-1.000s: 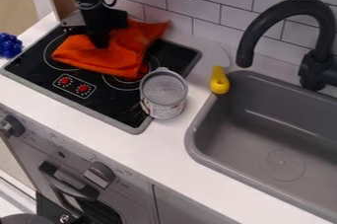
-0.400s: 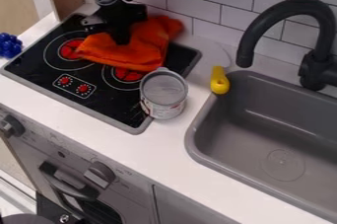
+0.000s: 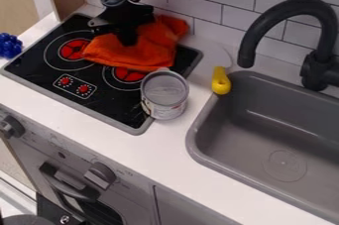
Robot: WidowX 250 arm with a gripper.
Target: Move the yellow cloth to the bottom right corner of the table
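Observation:
The gripper (image 3: 127,39) hangs over the back part of the stove at the upper left, its lower end pressed against the cloth. The cloth (image 3: 136,52) looks orange rather than yellow. It lies bunched over the back of the black cooktop, with its right end raised toward the tiled wall. Part of it is hidden behind the gripper, and I cannot tell whether it is pinched there.
A grey open can (image 3: 164,95) stands at the cooktop's front right edge. A yellow object (image 3: 220,81) lies beside the grey sink (image 3: 285,135), under the black faucet (image 3: 288,8). Blue grapes (image 3: 9,45) sit left of the cooktop (image 3: 99,97).
The gripper has moved to the right over the stove, and the cloth has shifted the same way. Both red burner rings now show more fully.

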